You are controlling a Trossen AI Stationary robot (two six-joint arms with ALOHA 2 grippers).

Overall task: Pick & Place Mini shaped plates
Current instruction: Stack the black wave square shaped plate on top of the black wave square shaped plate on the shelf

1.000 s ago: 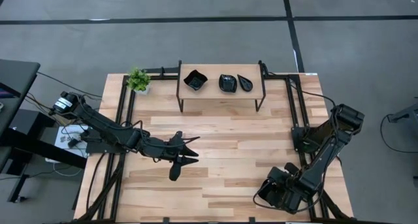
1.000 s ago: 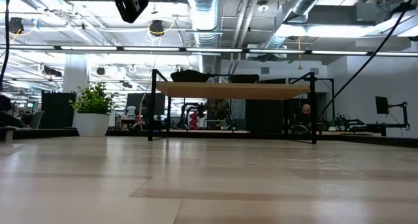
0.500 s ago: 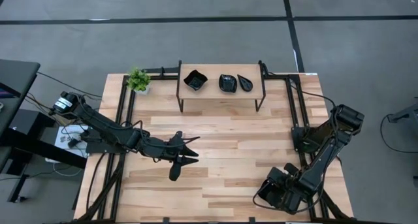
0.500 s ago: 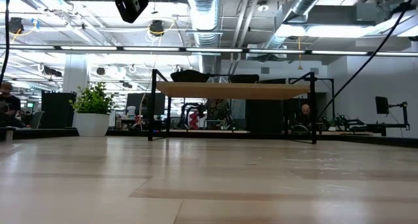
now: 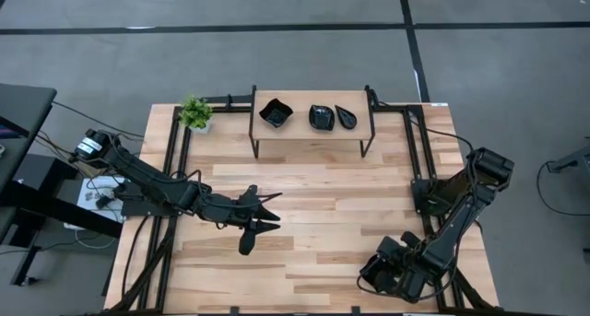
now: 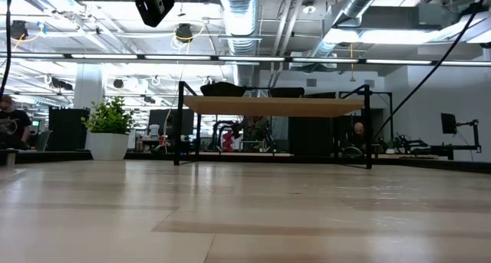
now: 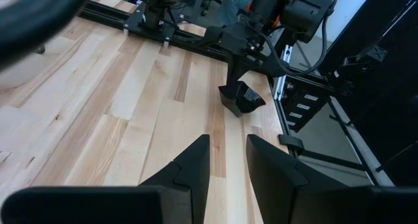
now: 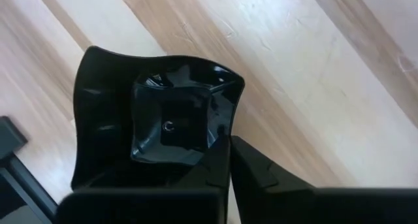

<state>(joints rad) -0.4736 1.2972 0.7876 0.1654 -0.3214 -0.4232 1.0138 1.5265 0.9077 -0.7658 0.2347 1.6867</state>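
Observation:
Three mini shaped plates, glossy black, sit on the small wooden shelf (image 5: 313, 122) at the table's far side: a squarish wavy one (image 5: 275, 113), a roundish one (image 5: 321, 117) and a teardrop one (image 5: 346, 117). Another squarish wavy plate (image 8: 157, 126) lies at the table's near right, also seen as a plate (image 7: 240, 100) in the left wrist view. My right gripper (image 8: 230, 155) is shut on it. My left gripper (image 7: 225, 162) hovers open over the table's middle, holding nothing. My right gripper pinches the wavy rim (image 8: 224, 134) of the squarish plate, at one side, between its two fingertips. The fingers come from above, pointing steeply down. The plate's underside (image 7: 230, 108) is down at the wood, and its hollow faces up.
A small green potted plant (image 5: 194, 112) stands at the far left, beside the shelf. Black frame rails (image 5: 175, 169) run along the table's left and right sides. Bare wood lies between the two arms. A person (image 6: 11, 129) shows in the room beyond.
My right gripper has stayed at the near right, and its fingers have drawn together on the plate's rim. My left arm has kept still.

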